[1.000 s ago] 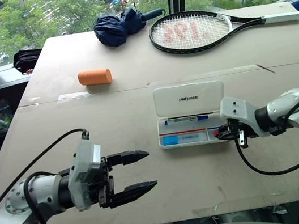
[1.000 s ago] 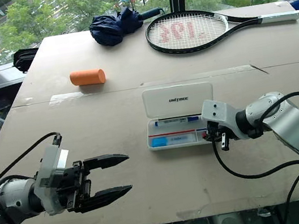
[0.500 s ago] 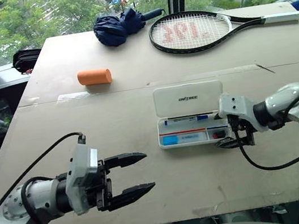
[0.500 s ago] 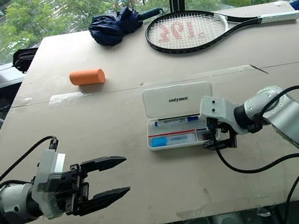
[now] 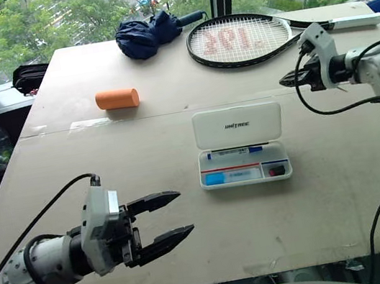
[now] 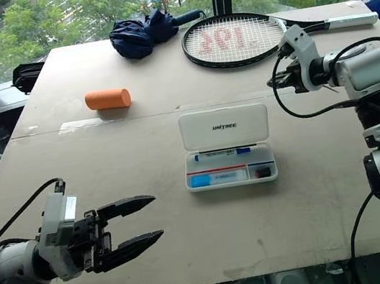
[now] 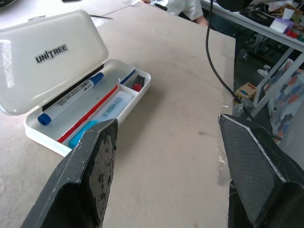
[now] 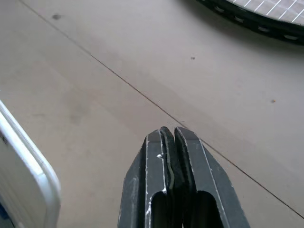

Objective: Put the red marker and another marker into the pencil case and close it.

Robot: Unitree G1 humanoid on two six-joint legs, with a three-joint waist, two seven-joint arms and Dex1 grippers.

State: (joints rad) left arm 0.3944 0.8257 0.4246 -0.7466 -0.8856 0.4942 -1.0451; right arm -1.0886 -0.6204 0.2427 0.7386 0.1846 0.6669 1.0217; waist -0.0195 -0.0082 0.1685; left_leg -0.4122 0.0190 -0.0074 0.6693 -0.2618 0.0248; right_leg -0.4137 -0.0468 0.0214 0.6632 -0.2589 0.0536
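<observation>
The white pencil case (image 5: 238, 126) lies open mid-table, its lid laid back. Its tray holds a blue-capped marker (image 5: 234, 153) along the back, and the short red marker (image 5: 276, 170) rests in the right-end compartment. In the left wrist view both markers show in the tray: the blue one (image 7: 71, 99) and the red marker (image 7: 137, 87). My left gripper (image 5: 185, 210) hovers open and empty near the table's front, left of the case. My right gripper (image 5: 286, 82) is shut on nothing, raised behind and right of the case, near the racket; its closed fingertips (image 8: 168, 135) point at bare table.
An orange cylinder (image 5: 117, 99) lies at the back left. A tennis racket (image 5: 246, 39) and a folded navy umbrella (image 5: 146, 34) lie along the far edge. A light blue piece (image 5: 218, 178) sits in the tray's front left. The table's front edge runs just below my left gripper.
My right gripper opened at the case's right end, leaving the red marker in the tray, then pulled up and away toward the racket and shut. The left gripper stayed put.
</observation>
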